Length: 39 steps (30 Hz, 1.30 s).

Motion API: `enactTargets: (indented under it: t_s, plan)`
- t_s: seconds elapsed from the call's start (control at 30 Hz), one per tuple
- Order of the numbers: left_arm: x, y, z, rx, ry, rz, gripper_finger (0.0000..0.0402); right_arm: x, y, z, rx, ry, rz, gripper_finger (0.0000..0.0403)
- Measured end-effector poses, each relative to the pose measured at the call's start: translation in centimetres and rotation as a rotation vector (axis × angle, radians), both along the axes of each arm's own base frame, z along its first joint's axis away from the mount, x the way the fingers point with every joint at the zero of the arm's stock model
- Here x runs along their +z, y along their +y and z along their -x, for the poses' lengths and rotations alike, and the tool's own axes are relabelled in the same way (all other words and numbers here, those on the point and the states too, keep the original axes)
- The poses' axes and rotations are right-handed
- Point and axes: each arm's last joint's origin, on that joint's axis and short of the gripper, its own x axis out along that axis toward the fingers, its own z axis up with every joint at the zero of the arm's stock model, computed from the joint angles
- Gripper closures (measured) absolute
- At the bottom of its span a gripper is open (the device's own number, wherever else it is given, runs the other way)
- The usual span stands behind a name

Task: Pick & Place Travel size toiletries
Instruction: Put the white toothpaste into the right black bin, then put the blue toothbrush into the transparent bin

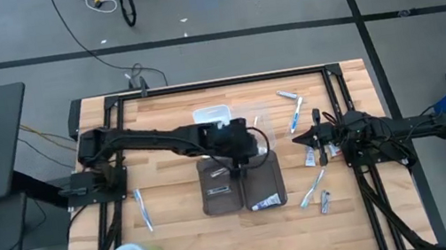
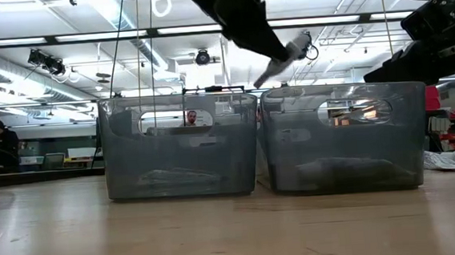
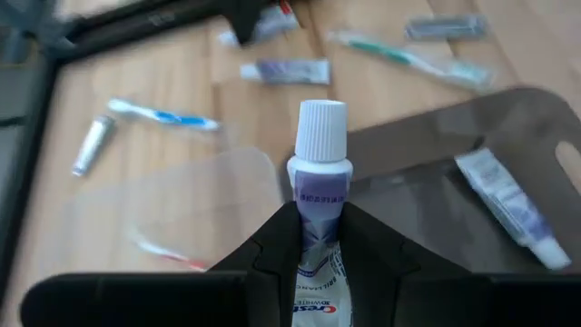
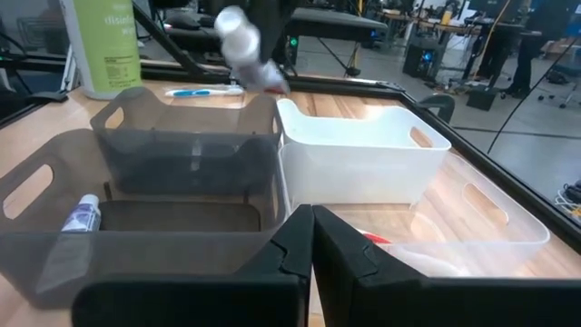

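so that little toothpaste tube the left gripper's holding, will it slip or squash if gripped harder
The toothpaste tube looks soft-walled, so it would probably squash rather than crack. Its smooth printed skin might slide, though the left gripper pinches it on both sides. The round white cap suggests it could roll once dropped.

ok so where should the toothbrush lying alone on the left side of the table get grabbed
Mid-handle, from straight above, fingers closing across its width: the toothbrush lies flat, long and slim, out in the open. The left end effector is busy holding a tube.
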Motion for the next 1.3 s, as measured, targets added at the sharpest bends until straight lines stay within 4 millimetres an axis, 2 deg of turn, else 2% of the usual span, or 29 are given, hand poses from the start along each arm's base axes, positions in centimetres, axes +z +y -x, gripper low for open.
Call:
enactTargets:
  t_s: [0.33, 0.73, 0.87, 1.17, 1.3]
  plan:
    - [-3.7, -2.0, -1.4, -0.070, 0.090, 0.023, 0.0319, -0.1, 0.0, 0.0, 0.000, 0.007, 0.000, 0.0390]
    - [-3.7, -2.2, -1.4, -0.096, 0.087, 0.062, 0.0313, -0.1, 0.0, 0.0, 0.000, 0.015, -0.001, 0.0389]
    - [-3.7, -2.3, -1.4, -0.076, 0.087, 0.093, 0.0283, -0.1, 0.0, 0.0, 0.000, 0.015, -0.001, 0.0390]
    - [-3.7, -2.0, -1.3, 0.012, 0.086, 0.049, 0.0172, -0.1, 0.0, 0.0, 0.000, 0.015, -0.001, 0.0389]
    - [-2.9, -2.0, -1.3, 0.005, 0.110, 0.043, 0.0150, -0.1, 0.0, 0.0, 0.000, 0.015, -0.001, 0.0390]
